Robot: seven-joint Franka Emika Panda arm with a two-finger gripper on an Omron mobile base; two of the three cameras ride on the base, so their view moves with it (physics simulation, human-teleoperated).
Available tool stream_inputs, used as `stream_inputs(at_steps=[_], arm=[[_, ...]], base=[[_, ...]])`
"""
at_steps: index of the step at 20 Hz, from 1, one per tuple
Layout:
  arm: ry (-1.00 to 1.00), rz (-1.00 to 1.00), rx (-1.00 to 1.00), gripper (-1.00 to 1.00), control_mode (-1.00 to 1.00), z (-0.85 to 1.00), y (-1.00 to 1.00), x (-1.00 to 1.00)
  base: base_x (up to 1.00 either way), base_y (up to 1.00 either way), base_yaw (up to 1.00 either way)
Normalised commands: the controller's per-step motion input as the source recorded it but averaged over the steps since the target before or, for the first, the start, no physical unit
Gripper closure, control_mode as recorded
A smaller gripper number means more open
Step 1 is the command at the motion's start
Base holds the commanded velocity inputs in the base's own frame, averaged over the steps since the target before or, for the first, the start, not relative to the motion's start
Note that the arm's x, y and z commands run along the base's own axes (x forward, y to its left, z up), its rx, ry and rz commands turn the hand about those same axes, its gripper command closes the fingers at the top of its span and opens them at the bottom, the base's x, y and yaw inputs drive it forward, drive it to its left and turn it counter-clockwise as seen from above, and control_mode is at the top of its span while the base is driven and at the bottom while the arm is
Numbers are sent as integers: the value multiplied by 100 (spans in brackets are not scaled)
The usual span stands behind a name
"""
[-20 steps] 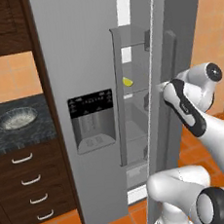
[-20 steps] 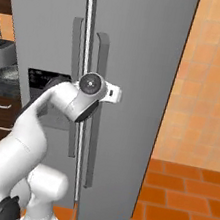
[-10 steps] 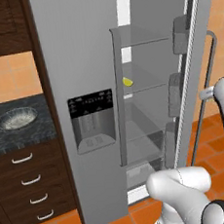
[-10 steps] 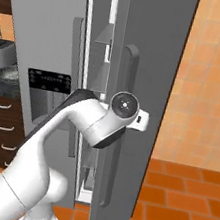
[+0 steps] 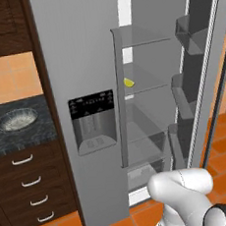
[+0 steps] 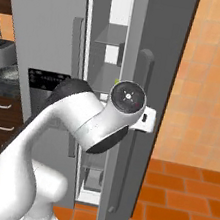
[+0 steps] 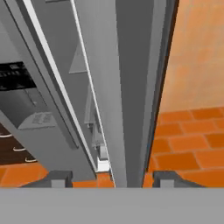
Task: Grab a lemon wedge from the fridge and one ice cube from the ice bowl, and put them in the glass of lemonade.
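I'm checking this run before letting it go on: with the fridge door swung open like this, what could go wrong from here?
1. The gripper stands open in front of the fridge door with nothing between its fingertips; moving sideways could knock the door and swing it back.
2. The lemon wedge is tiny and sits on a glass shelf inside the narrow opening, so the arm may brush the door bins while reaching for it.

Glossy white rounded arm [image 6: 51, 138] segments, dark joints, round grey-rimmed wrist cap [image 6: 127, 98]
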Motion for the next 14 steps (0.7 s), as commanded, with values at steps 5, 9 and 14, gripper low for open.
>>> stream_inputs(at_steps=[5, 9, 14], arm=[[0, 0, -44, -100, -100, 12, 100, 9], [12, 0, -40, -100, -100, -23, 100, 73], [10, 0, -42, -100, -100, -33, 86, 91]], base=[[0, 0, 0], [0, 0, 0], [0, 0, 0]])
